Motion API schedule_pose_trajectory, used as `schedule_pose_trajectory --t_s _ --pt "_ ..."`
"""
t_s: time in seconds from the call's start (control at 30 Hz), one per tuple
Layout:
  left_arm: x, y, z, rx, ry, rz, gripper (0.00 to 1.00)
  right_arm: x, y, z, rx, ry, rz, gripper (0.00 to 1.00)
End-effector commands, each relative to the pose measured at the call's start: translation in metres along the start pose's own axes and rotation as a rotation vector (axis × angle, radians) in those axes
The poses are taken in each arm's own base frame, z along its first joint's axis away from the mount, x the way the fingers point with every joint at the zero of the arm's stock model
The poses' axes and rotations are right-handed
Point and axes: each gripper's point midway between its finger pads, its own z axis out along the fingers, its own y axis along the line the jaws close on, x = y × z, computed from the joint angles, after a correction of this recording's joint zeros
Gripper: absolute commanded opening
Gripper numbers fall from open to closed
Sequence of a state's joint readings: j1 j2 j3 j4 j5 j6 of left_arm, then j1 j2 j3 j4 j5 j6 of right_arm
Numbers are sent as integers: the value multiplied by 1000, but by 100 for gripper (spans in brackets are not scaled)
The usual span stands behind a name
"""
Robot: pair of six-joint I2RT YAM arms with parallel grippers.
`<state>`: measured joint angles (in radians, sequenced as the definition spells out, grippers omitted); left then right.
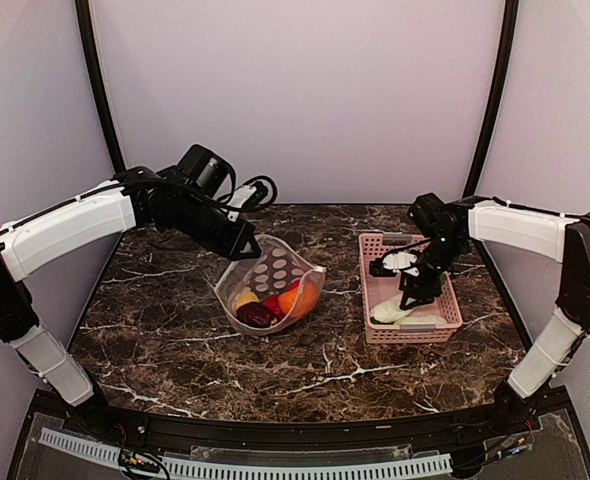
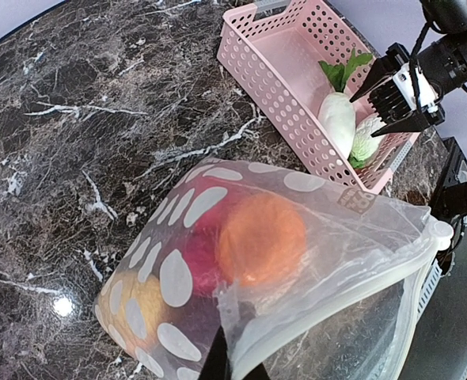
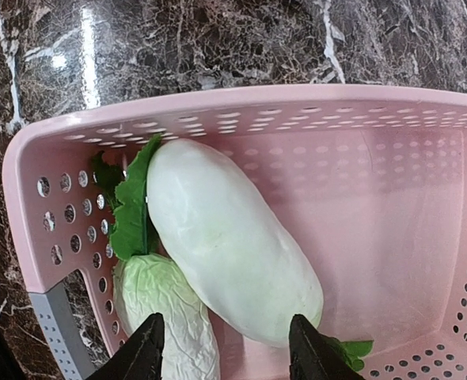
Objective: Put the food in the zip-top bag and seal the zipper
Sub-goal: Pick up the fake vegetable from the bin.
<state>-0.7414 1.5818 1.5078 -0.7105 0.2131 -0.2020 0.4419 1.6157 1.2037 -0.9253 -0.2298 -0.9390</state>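
Left gripper [image 1: 247, 247] pinched shut on zip-top bag [image 2: 360, 237], mouth upward, four fruits [image 2: 261, 237] inside, perhaps more. Pink basket [image 3: 360, 103]: one radish [image 3: 225, 237] slantwise, leaves cornerward; one cabbage [image 3: 166, 305]. Right gripper [image 3: 229, 352] half-open astride both, grip unclear.

In the pink basket [image 3: 376, 158], the radish [image 3: 225, 237] and cabbage [image 3: 166, 305] lie pressed together against the near end wall. My right gripper [image 3: 225, 352] straddles them with little slack, and the far half of the floor lies bare. Open marble table [image 1: 175, 340] separates the basket from the zip-top bag [image 1: 275, 272]. My left gripper [image 1: 243, 243] crowds the bag's far edge, and fruit [image 1: 275, 302] fills its bottom.
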Motion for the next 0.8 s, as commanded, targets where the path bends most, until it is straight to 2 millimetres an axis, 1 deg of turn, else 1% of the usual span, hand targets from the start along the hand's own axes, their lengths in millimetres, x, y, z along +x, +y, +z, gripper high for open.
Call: schedule_pose_trajectory --t_s 0.0,0.13,0.43,0.67,0.77 --pt "0 -1 -14 6 -28 7 1 2 -2 10 -16 19 -30 54" --pt "0 -1 -15 6 -29 4 1 0 -1 16 -42 20 -32 58" --pt "-2 -4 -18 22 -42 1 1 -1 -7 34 -38 72 -52 59" --pt "2 -4 -18 27 -37 -7 1 6 -12 47 -35 119 -56 60" --pt "4 -4 -18 31 -37 -11 1 7 -13 49 -31 127 -57 61"
